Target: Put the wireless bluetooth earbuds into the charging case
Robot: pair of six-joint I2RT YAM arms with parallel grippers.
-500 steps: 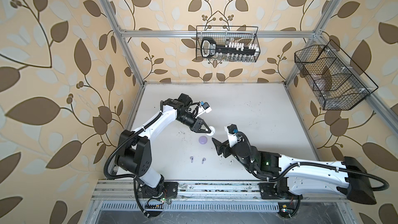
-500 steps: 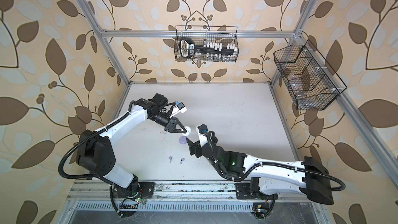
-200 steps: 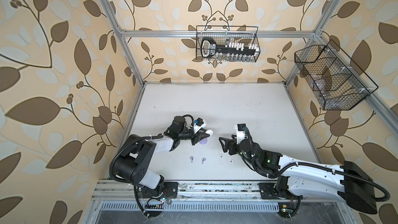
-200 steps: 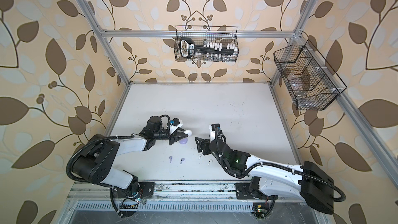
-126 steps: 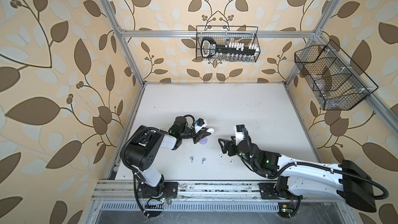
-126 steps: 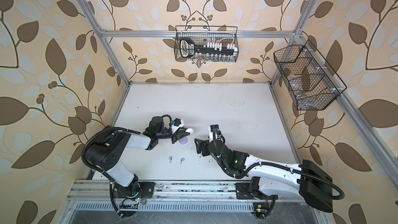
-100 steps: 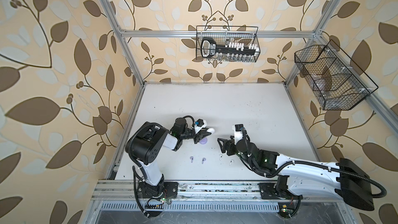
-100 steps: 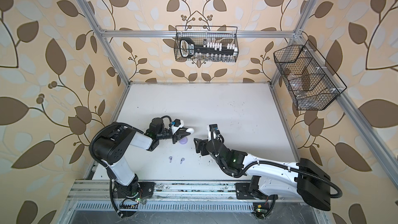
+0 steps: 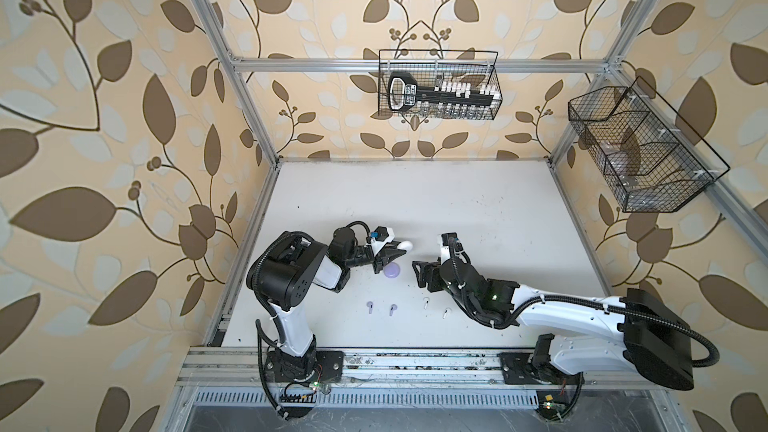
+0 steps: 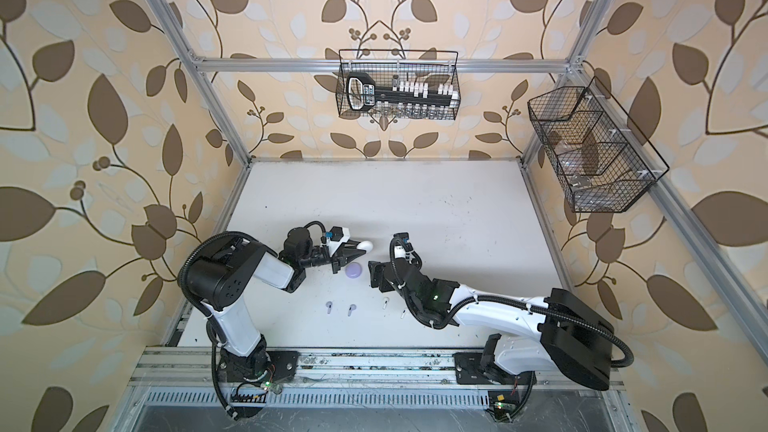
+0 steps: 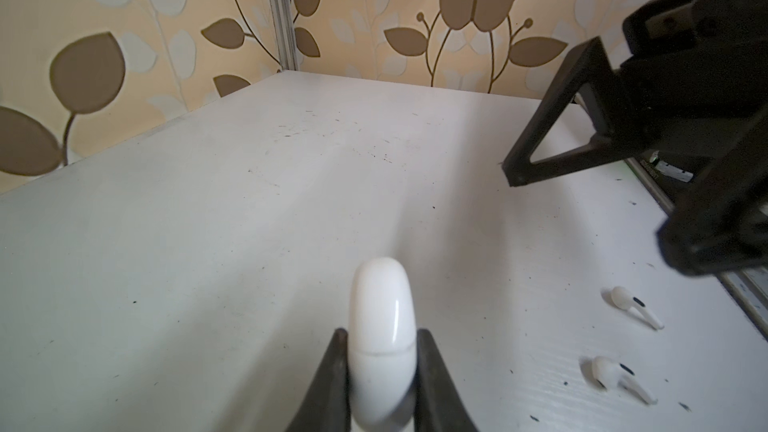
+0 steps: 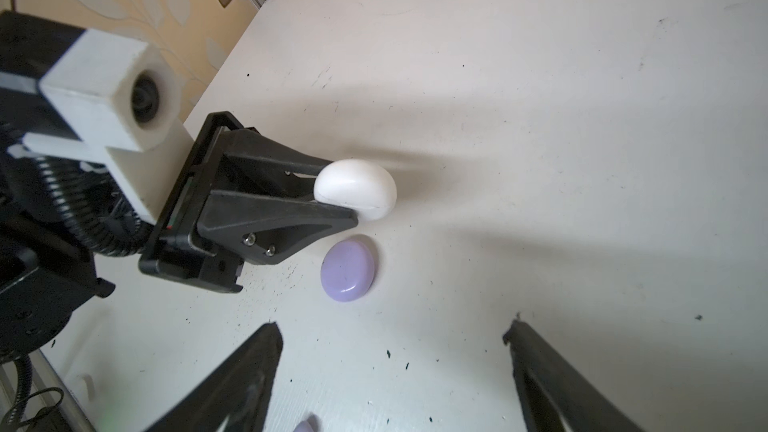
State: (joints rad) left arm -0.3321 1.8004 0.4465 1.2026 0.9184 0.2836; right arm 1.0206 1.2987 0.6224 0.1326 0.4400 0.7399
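The left hand [image 12: 341, 189] is clenched on the white charging case [image 12: 365, 189], pinching it edge-on by its flat faces so the seam faces outward. The lid looks shut. That hold likely presents the case to the right hand [image 12: 392, 328], which hangs released and empty, jaws wide, at about 4 o'clock of it in both top views.

The lavender case [image 9: 392, 271] lies flat on the worktop [image 9: 457, 201] near the held case, at about its 7 o'clock. The earbuds wait in a row farther toward 6 o'clock: two lavender earbuds [image 9: 369, 306] and two white earbuds [image 9: 425, 303], none in a case.

The white pair lies close to the right forearm [image 9: 478, 292], so a low sweep could scatter it. Toward 12 o'clock the worktop is bare and roomy, while toward 6 o'clock the front rail [image 9: 374, 361] is near.
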